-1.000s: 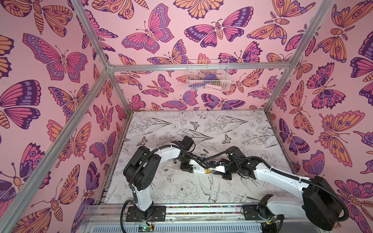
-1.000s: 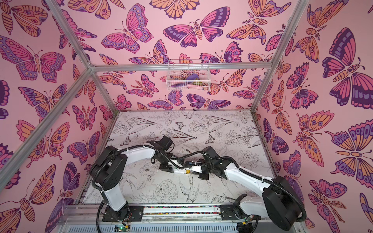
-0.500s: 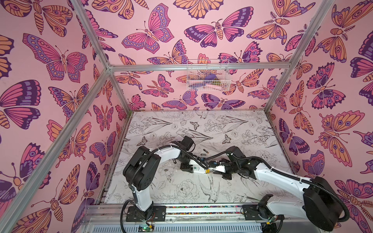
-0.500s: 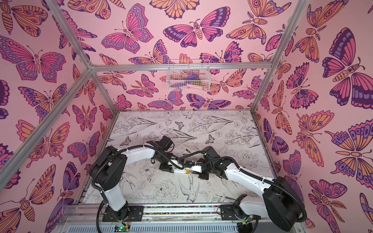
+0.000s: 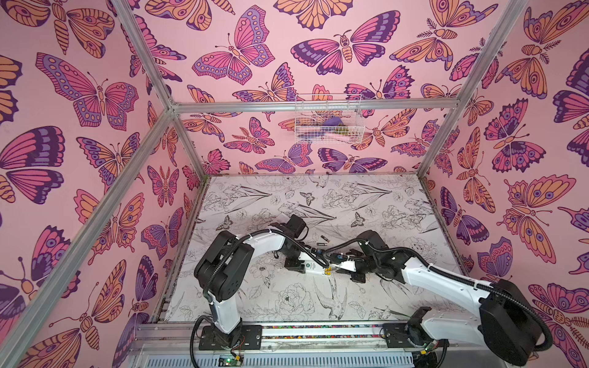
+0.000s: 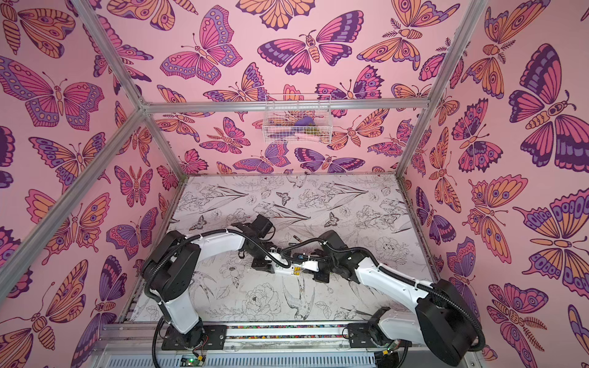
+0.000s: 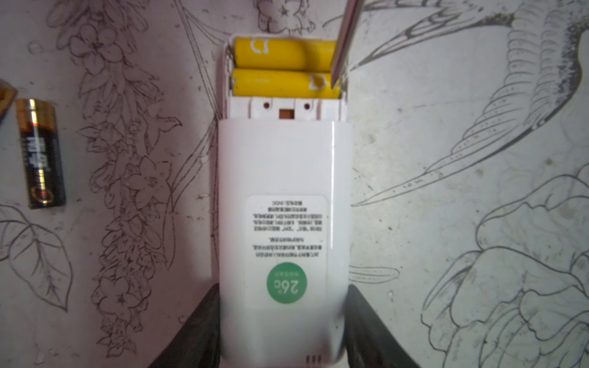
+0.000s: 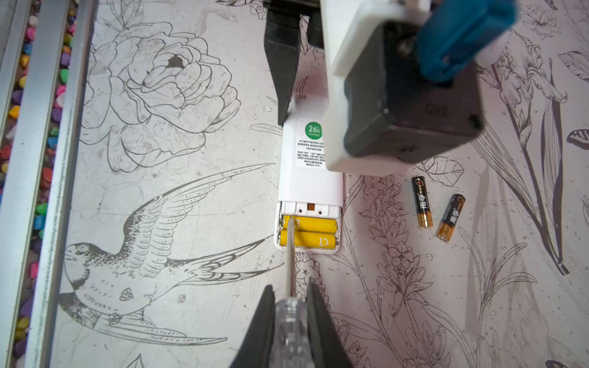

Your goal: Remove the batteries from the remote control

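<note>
Yellow batteries (image 8: 314,225), two side by side, sit in the open compartment at one end of the white remote (image 7: 280,165). The screwdriver (image 8: 290,270) tip touches the end of the inner one. The right gripper (image 8: 290,299) pinches the screwdriver's clear handle. The left gripper (image 7: 282,290) clamps the remote's other end. Two black batteries (image 8: 421,202) lie just beside the remote on the table (image 8: 197,197).
</note>
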`<state>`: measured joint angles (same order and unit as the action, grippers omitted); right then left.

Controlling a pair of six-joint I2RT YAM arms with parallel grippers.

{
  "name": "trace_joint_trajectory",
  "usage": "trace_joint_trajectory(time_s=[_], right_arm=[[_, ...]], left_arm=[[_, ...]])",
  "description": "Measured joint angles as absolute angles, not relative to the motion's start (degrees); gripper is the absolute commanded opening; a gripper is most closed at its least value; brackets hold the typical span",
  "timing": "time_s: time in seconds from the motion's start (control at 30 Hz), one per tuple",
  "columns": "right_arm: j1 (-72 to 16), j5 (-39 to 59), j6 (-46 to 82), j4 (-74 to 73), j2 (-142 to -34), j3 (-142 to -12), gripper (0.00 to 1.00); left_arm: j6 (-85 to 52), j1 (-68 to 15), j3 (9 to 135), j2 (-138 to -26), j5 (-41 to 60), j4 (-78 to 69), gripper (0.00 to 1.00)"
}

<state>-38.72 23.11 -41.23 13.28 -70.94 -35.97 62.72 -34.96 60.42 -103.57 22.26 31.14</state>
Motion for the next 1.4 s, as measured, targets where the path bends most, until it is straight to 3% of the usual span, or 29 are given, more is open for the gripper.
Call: trace_joint_trajectory(time_s=[0.8, 1.4], right_arm=[[-39.3, 23.4, -42.9, 14.4, -72.4, -36.4, 0.00], [-40.4, 17.5, -43.1, 10.1, -68.1, -33.5, 0.00]], left_arm=[[63.0, -35.0, 60.4, -103.5, 22.3, 31.1, 0.39], [63.0, -35.0, 60.4, -103.5, 22.2, 31.0, 0.39]])
